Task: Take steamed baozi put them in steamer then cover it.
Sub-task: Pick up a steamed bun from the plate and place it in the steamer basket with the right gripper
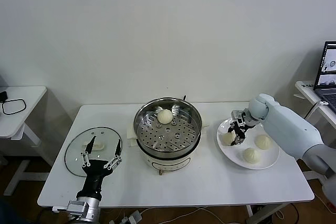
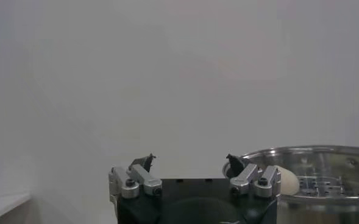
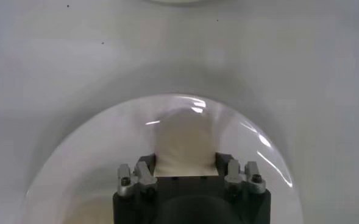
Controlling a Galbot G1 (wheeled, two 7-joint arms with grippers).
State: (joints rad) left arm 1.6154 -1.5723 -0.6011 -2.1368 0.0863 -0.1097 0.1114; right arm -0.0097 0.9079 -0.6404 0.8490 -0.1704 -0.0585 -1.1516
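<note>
The steamer stands open at the table's middle with one baozi on its perforated tray. My right gripper reaches down to the white plate and is shut on the plate's leftmost baozi; in the right wrist view that baozi fills the gap between the fingers of the gripper. Two more baozi lie on the plate. The glass cover lies flat at the left. My left gripper hovers open above it, empty.
The left wrist view shows my left gripper, the steamer's rim and the baozi inside it. A laptop stands on a side table at the far right. A black cable lies on a side table at the left.
</note>
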